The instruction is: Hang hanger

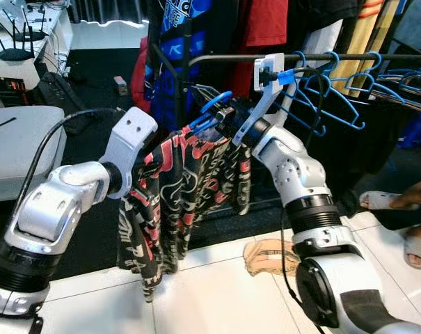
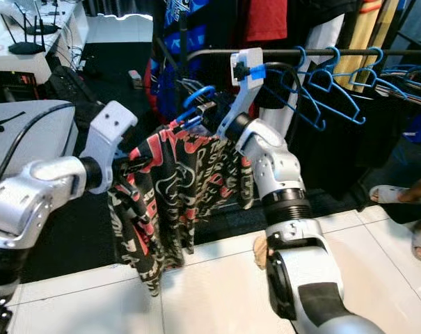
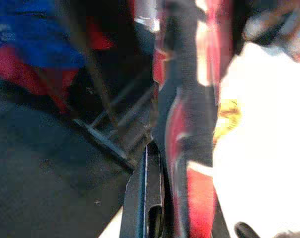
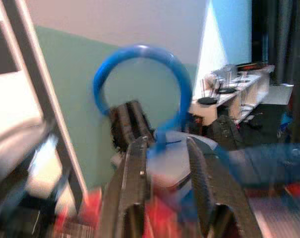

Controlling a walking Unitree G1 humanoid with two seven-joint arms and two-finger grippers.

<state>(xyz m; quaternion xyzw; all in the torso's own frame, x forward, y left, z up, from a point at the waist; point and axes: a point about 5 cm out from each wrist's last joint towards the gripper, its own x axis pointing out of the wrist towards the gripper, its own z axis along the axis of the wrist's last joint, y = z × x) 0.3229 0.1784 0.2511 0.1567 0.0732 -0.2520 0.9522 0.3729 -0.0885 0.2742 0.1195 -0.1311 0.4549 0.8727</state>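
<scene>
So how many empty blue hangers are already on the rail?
3 that I can make out, hooked side by side along the rail: first hanger, second hanger, third hanger. More blue wire tangles at the far right, so others may be hidden.

Glossy blue plastic hanger (image 4: 140, 89) (soft printed cloth shirt (image 1: 189, 188)), matt metal rail (image 1: 224, 58).

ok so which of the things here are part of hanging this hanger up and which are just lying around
In the job:
- blue hanger, held at its neck by the right gripper
- red and black shirt on it, gripped by the left gripper
- clothes rail

Just about:
- empty blue hangers on the rail
- routers on the white desk
- tan cloth on the floor
- a person's sandalled foot
</scene>
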